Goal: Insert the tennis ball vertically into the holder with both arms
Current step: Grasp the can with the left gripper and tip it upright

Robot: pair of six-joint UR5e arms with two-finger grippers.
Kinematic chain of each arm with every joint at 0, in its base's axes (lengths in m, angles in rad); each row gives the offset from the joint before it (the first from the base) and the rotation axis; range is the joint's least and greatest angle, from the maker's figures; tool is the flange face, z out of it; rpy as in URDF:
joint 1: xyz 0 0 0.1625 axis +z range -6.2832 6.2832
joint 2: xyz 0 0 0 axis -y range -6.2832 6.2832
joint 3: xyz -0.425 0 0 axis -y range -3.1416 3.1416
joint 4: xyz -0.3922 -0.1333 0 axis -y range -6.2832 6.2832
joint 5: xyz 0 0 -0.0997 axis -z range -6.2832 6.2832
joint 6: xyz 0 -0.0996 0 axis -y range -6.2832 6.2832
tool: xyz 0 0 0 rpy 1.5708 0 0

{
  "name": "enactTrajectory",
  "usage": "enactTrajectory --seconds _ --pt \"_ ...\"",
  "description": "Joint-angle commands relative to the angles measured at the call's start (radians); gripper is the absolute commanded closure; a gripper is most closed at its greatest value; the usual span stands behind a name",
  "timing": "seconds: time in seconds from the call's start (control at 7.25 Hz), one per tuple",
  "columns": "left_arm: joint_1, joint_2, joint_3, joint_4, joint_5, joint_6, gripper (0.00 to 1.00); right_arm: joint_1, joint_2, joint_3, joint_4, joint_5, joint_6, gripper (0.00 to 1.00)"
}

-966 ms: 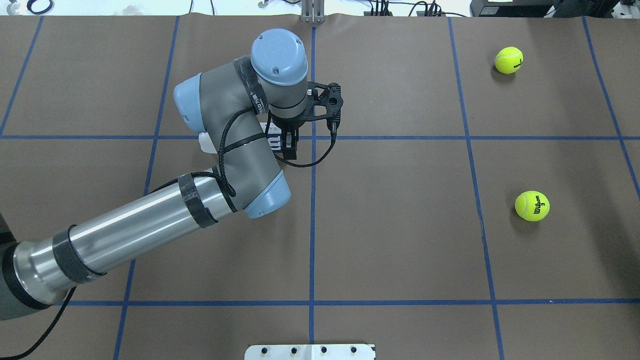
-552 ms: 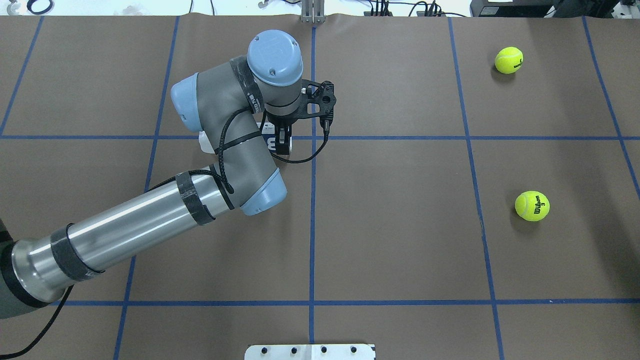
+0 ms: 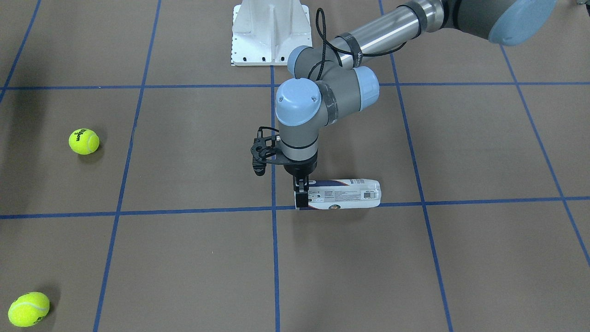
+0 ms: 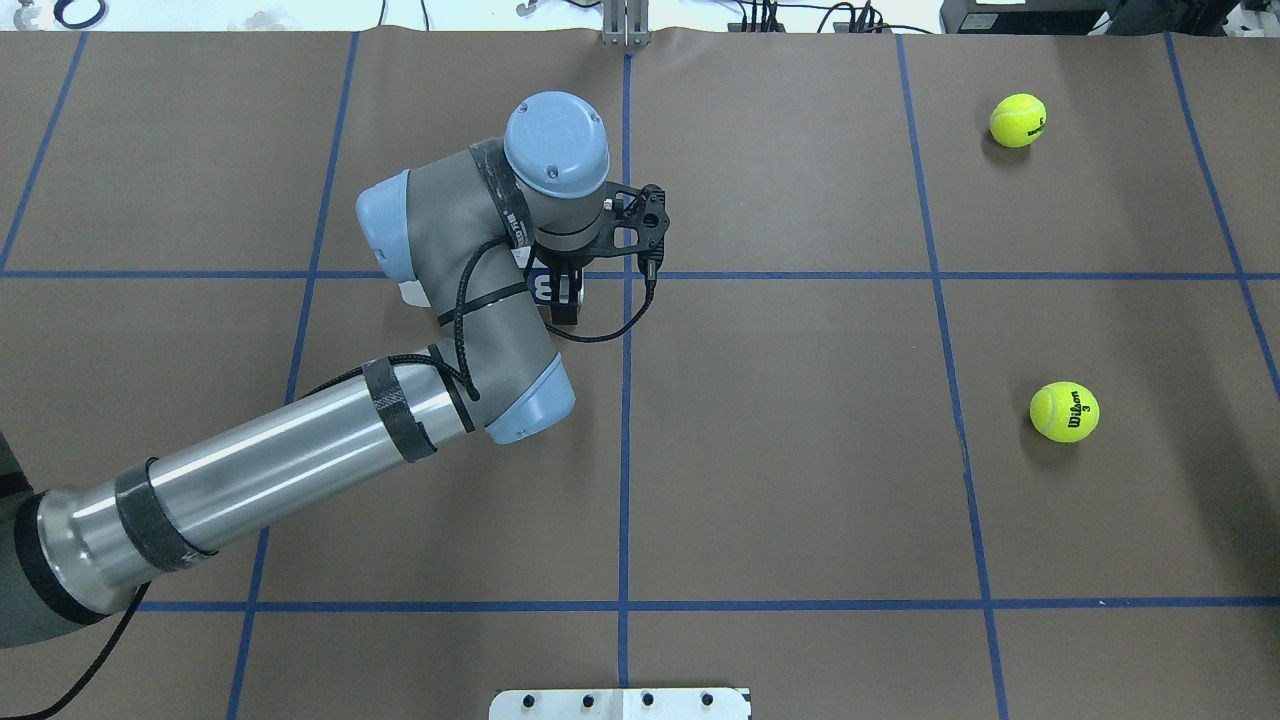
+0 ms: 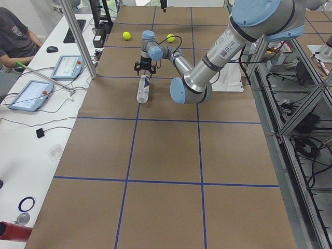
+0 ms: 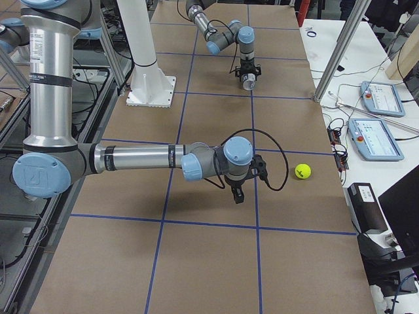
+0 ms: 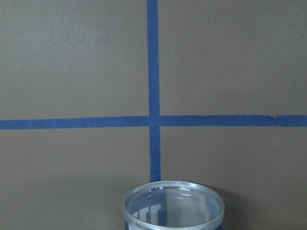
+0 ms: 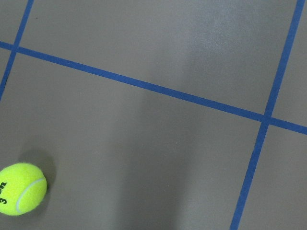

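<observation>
The holder [image 3: 343, 194], a clear can with a navy-and-white label, lies on its side on the table. It also shows in the exterior left view [image 5: 142, 89]. My left gripper [image 3: 302, 197] points down over the holder's open end, with one finger on either side of it. In the overhead view [image 4: 563, 295] my left arm hides most of the holder. The left wrist view shows the open rim [image 7: 173, 203]. My right gripper [image 6: 237, 195] shows only in the exterior right and left views, hovering above the table, and I cannot tell its state. The right wrist view shows a tennis ball [image 8: 21, 188].
Two yellow tennis balls lie on the table's right side, one nearer [image 4: 1064, 411] and one farther [image 4: 1017, 120]. The white pedestal base [image 3: 269, 32] stands at the robot's edge of the table. Blue tape lines grid the brown table. An operator's desk with tablets [image 5: 67, 66] runs along the far edge.
My left wrist has shifted a little left and come down over the holder's open end. The holder and both balls have stayed put.
</observation>
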Motion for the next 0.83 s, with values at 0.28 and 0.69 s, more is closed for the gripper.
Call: enactTrajectory --seconds 0.28,0.69 --pt "0.011 -0.001 0.049 -0.064 0.034 -0.032 0.01 0.000 0.000 -0.005 0.000 -0.005 0.001 0.00" --pt "0.012 -0.003 0.057 -0.070 0.046 -0.033 0.01 -0.003 0.000 -0.008 0.000 -0.005 0.001 0.00"
